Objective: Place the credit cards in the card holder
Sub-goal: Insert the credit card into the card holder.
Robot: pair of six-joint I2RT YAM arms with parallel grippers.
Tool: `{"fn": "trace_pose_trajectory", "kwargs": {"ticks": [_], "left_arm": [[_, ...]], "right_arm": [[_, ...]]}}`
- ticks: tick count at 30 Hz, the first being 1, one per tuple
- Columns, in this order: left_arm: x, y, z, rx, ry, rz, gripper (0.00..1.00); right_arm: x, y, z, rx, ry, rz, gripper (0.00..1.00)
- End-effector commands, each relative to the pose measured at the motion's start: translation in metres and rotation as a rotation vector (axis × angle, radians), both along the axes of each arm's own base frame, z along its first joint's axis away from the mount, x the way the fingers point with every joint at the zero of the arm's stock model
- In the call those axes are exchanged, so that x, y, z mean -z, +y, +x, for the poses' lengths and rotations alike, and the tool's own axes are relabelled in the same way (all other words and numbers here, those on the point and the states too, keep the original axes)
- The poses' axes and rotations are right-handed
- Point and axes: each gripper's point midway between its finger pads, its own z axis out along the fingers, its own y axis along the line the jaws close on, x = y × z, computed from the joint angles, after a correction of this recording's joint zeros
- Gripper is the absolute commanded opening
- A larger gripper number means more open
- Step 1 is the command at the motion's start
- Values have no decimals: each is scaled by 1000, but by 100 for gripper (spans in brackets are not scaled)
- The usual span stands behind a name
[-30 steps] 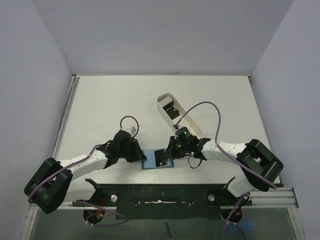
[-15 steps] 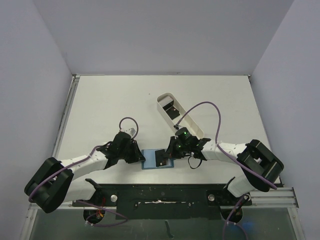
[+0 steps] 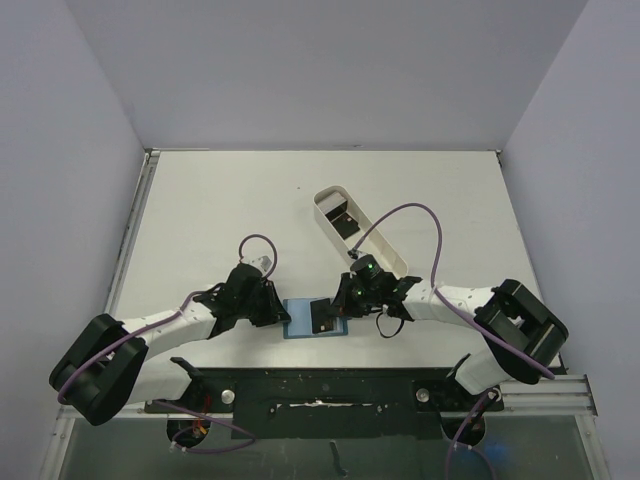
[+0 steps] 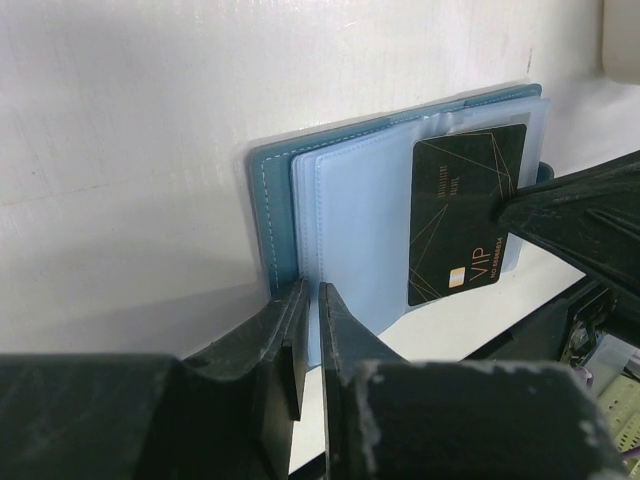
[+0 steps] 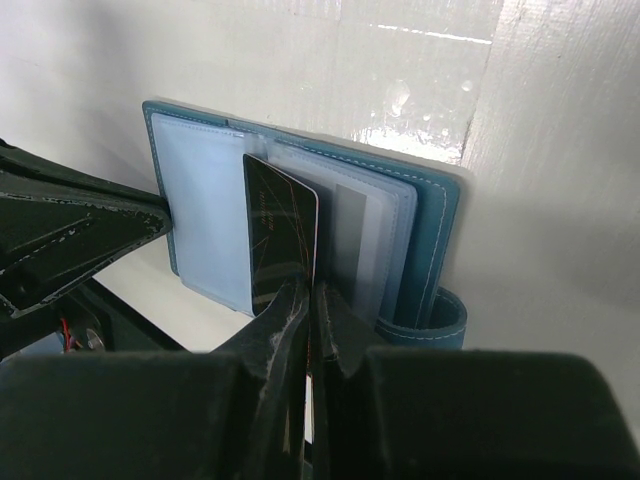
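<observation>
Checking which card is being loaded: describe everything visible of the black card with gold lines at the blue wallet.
The black rectangular card with thin gold lines looks like glossy plastic, with "VIP" in gold and a small chip-like square near one end. Flat and undamaged, it leans over the light-blue pages of the open teal-blue folding card holder. The right gripper is shut on one long edge. Whether its opposite edge sits in a pocket cannot be told.

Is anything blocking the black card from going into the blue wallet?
No, nothing visible. The right gripper pinches the black card right over the open card holder. The left gripper pinches the holder's other side, out of the way.
</observation>
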Motion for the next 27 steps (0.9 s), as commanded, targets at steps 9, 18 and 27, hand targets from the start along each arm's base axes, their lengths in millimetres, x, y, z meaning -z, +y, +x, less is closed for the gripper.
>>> {"fn": "trace_pose_trajectory", "kwargs": {"ticks": [9,18,27], "left_arm": [[2,5,6,-13,-36,23,9],[2,6,5,-16,-36,22,9],[2,5,5,-16,-37,20,9]], "right_arm": [[-1,-9,2,30,-21,-38,0],[0,-7,2,26,-24,-35,0],[6,3,2,-17,-9,-16,0]]}}
